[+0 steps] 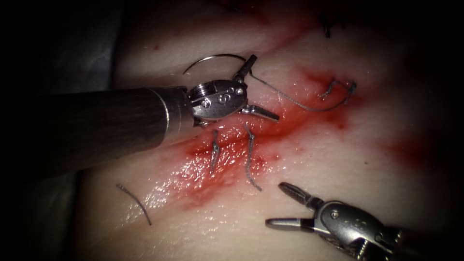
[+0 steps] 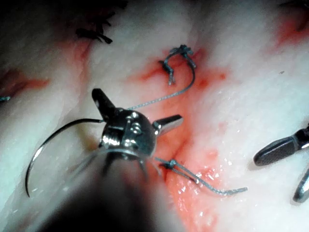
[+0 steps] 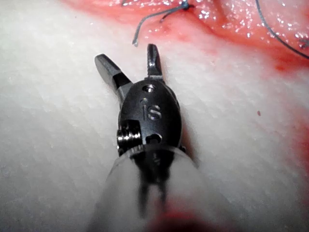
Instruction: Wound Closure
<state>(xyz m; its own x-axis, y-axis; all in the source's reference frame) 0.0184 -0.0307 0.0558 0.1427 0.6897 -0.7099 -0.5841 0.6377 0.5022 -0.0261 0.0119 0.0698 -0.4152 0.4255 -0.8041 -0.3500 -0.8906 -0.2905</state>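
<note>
My left tool (image 1: 264, 89) stands over the cut (image 1: 227, 159) with its jaws spread wide and nothing clamped between them. The curved needle (image 1: 212, 56) lies on the tissue left of the cut, not in it, with its tail end against the tool's upper jaw. In the left wrist view the needle (image 2: 43, 145) arcs away from the open left tool (image 2: 138, 105). Thread (image 1: 299, 104) runs from the needle's tail to a knotted stitch (image 1: 340, 87). My right tool (image 1: 274, 204) hovers open and holds nothing, right of the cut; its jaws (image 3: 125, 52) stand apart.
Two stitches with cut thread ends (image 1: 250, 159) cross the cut, which is wet with red fluid (image 1: 203, 169). A loose piece of thread (image 1: 135, 200) lies on the tissue at the lower left. A dark stitch (image 1: 327, 30) sits far up the wound.
</note>
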